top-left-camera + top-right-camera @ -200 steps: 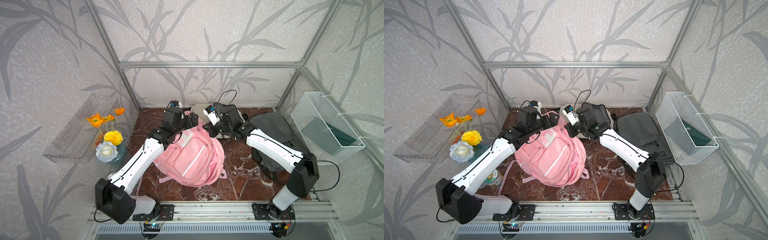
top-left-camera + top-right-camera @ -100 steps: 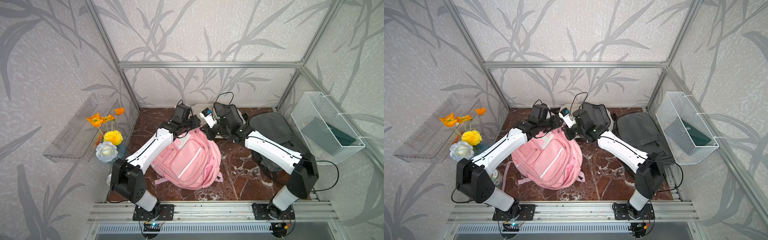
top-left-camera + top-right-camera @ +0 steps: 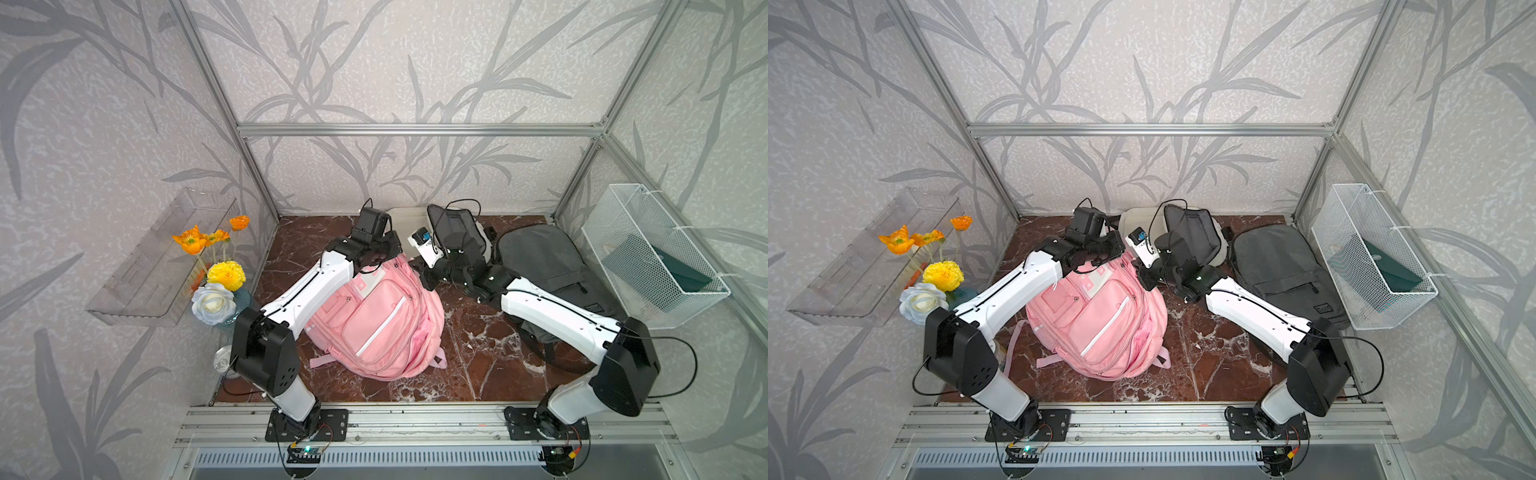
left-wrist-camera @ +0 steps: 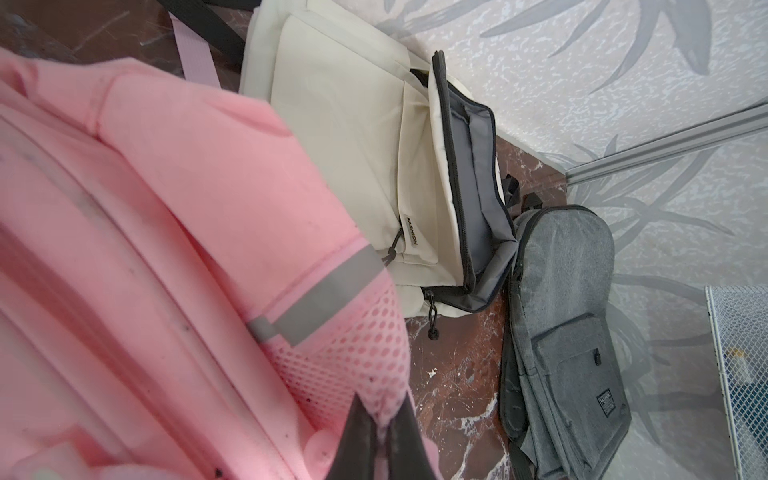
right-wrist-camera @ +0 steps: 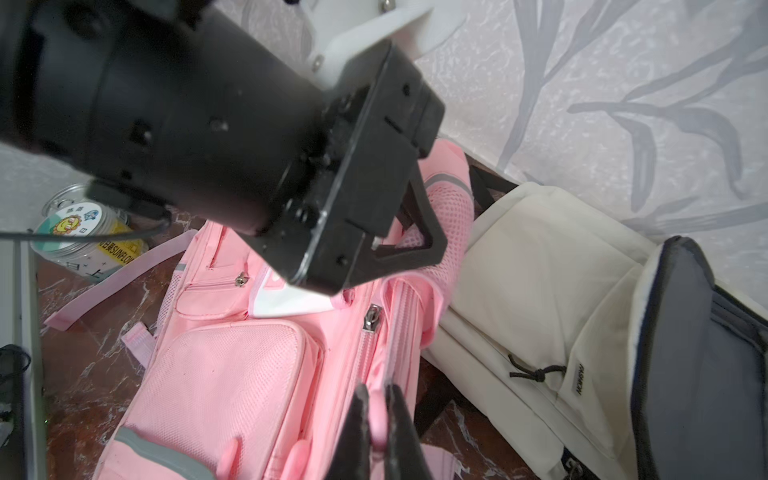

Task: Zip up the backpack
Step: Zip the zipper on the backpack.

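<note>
Pink backpack [image 3: 374,324] lies front-up in the middle of the marble desk [image 3: 478,340], its top end toward the far wall and its straps spilling toward the near edge; both top views show it so [image 3: 1100,320]. At that far end the left pincer [image 4: 380,419] is closed, its two dark fingers pinching a fold of the bag's pink mesh side pocket [image 4: 345,361]. The right pincer [image 5: 376,399] reaches in from the right and is also clamped shut, on a narrow pink piece of the bag just beside the zipper line; whether that piece is a pull tab or plain fabric I cannot tell. A metal zipper slider [image 5: 371,318] sits on the track between the two pincers, touched by neither. Just beyond the pink bag, against the far wall, a cream backpack [image 4: 345,137] lies with its grey-lined flap open. A grey backpack [image 3: 548,266] lies at the right of it, near a white wire basket [image 3: 615,232] on the right wall. Artificial flowers [image 3: 216,266] stand at the left edge, and a labelled jar [image 5: 83,232] sits near the pink bag's strap.
</note>
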Motion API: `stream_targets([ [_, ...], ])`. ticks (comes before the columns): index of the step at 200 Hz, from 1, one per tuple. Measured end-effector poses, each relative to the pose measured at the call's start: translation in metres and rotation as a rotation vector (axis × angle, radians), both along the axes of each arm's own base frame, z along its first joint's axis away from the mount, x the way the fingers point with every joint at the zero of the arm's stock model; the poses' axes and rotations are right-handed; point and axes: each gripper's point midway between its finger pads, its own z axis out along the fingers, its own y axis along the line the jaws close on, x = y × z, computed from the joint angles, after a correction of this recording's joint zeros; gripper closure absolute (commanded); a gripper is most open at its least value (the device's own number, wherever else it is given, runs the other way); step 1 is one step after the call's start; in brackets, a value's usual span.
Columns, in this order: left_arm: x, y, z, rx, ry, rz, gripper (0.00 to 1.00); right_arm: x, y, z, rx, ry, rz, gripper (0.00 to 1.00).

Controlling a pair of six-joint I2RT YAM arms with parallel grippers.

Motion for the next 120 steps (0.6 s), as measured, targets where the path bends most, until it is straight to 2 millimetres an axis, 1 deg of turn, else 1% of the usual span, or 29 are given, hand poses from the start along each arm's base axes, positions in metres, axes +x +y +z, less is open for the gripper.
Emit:
stream_targets([
  [28, 0.01, 0.011, -0.004, 0.004, 0.012, 0.028, 1.0, -0.011, -0.01, -0.005, 0.012, -0.01, -0.003, 1.0],
  [53, 0.028, 0.034, -0.009, 0.039, 0.009, 0.093, 1.0, -0.025, -0.019, -0.01, 0.018, -0.002, 0.006, 1.0],
  [72, 0.04, 0.052, -0.012, 0.061, 0.01, 0.139, 1.0, -0.033, -0.021, -0.014, 0.025, 0.005, 0.018, 1.0],
  [102, 0.045, 0.068, -0.021, 0.075, 0.036, 0.168, 1.0, -0.04, -0.019, -0.019, 0.041, 0.007, 0.025, 1.0],
  [120, 0.045, 0.072, -0.026, 0.085, 0.051, 0.163, 1.0, -0.035, -0.023, -0.022, 0.038, 0.012, -0.018, 1.0],
])
